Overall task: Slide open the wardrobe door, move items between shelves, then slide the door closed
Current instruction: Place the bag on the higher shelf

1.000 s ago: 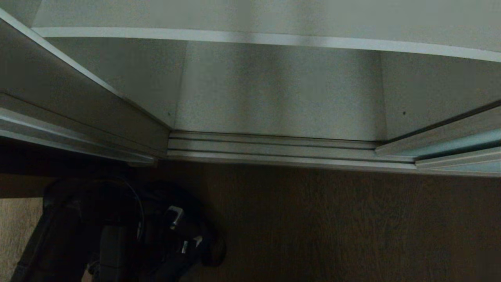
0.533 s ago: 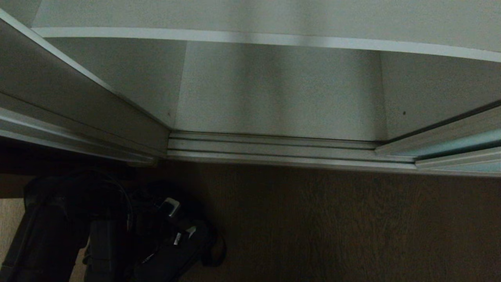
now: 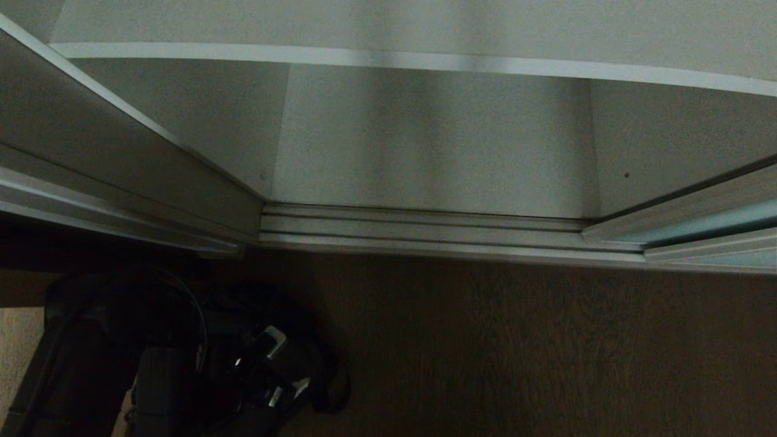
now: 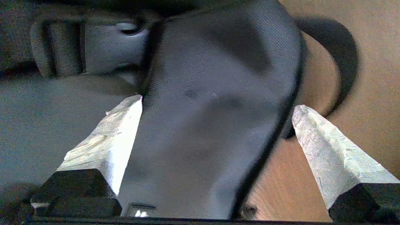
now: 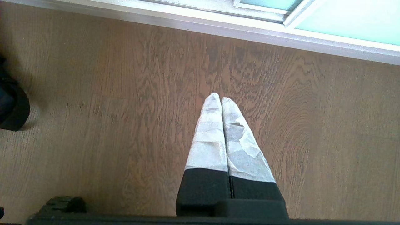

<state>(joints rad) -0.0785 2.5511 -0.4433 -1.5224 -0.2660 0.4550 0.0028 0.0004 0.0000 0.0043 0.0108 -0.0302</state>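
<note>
The sliding wardrobe door [image 3: 716,227], a frosted blue-green pane in a silver frame, was seen pushed aside at the far right, leaving the wardrobe open across the middle of the head view. The lowest of the shelves [image 3: 425,60] was shown spanning the opening at the far side, its pale front edge lit, with the ridged silver floor track [image 3: 425,233] lying below it along the near edge of the cabinet. A grey side panel [image 3: 121,170] was framed at the far left. On the wooden floor [image 3: 516,352] at the near left, a dark fabric bag [image 3: 182,358] was found lying, with a curved strap [image 4: 340,62] trailing to its right. The left gripper [image 4: 217,103] was held low over the bag, its taped fingers [image 4: 115,137] spread wide on either side of the fabric and nothing grasped between them. The right gripper [image 5: 221,99] was pictured hanging over bare floor near the track, its two white-wrapped fingers [image 5: 212,140] pressed together, empty.
</note>
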